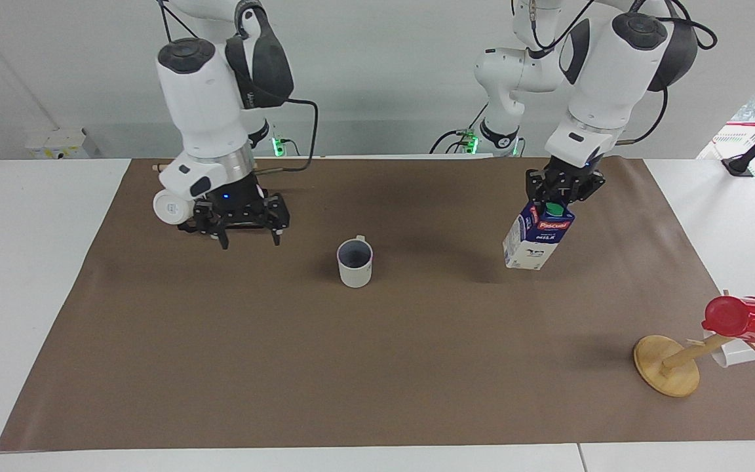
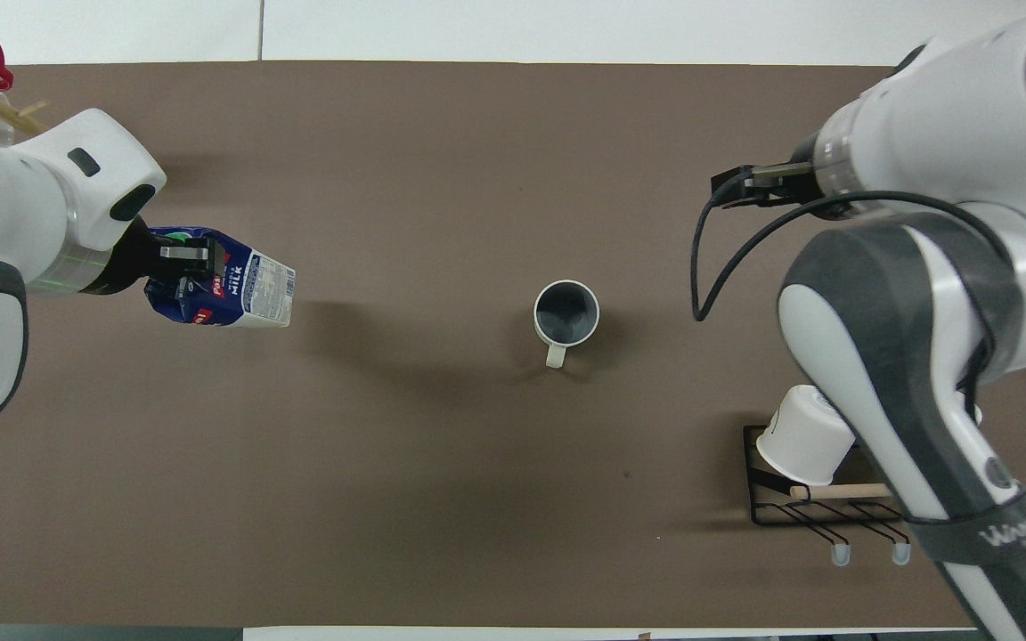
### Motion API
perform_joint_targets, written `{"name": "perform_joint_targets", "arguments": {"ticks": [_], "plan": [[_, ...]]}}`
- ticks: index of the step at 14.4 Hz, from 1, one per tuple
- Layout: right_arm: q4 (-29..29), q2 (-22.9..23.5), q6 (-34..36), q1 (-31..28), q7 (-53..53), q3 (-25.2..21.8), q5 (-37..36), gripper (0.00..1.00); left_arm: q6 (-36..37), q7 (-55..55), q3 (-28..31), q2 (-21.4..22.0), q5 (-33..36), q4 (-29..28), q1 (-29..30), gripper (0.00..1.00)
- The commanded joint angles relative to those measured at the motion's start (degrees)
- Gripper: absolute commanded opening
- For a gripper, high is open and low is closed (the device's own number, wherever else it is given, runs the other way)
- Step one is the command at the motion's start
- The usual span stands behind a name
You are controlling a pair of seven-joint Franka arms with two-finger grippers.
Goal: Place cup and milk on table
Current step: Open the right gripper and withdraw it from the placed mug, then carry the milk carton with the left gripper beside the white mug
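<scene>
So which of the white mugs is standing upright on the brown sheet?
The cup alone mid-sheet, mouth up, free of both grippers. The other white mugs in view are on the black wire rack and the wooden mug tree.
</scene>
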State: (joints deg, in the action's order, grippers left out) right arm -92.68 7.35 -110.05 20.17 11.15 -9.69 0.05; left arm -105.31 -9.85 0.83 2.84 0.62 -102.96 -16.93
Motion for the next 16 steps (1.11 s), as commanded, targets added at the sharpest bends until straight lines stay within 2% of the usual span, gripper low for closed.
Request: {"name": "perform_joint_targets", "arguments": {"ticks": [1,3,7,8,10,12,14,16], "plan": [[1.5,-2.1,3.5,-3.9,0.5,0.6,-2.0,1.0,-1.6,-3.3,0.2,-0.5,1.0,0.1,-3.3,0.0],[2.8,-3.6,7.7,-6.4,-1.5,0.6,-2.9,1.0,-2.8,-7.0,0.1,-0.7,1.0,-0.2,-5.6,0.0],[9.3,-3.6,19.8,-11.7,-3.5,0.6,-1.6,1.0,-4.7,-11.4,0.0,-1.8,0.2,-0.6,-8.9,0.0],[10.3,-3.4,23.2,-12.3,-3.4,0.6,-1.3,1.0,-6.0,-13.4,0.0,-3.2,-0.5,-0.6,-10.3,0.0],[9.4,-3.7,25.9,-13.6,-3.2,0.5,0.5,1.0,-7.0,-17.2,0.1,-4.4,-0.6,0.0,-13.1,0.0],[8.6,-4.0,25.2,-13.5,-3.1,0.6,1.1,1.0,-8.0,-20.6,0.0,-5.5,-0.4,0.5,-15.5,0.0],[4.9,-5.8,24.3,-13.1,-3.1,0.7,1.1,1.0,-9.1,-24.7,0.0,-7.8,0.0,2.2,-17.8,0.0],[5.0,-5.9,25.4,-13.1,-3.3,0.7,1.0,1.0,-9.3,-27.4,0.0,-10.0,0.7,4.1,-19.6,0.0]]}}
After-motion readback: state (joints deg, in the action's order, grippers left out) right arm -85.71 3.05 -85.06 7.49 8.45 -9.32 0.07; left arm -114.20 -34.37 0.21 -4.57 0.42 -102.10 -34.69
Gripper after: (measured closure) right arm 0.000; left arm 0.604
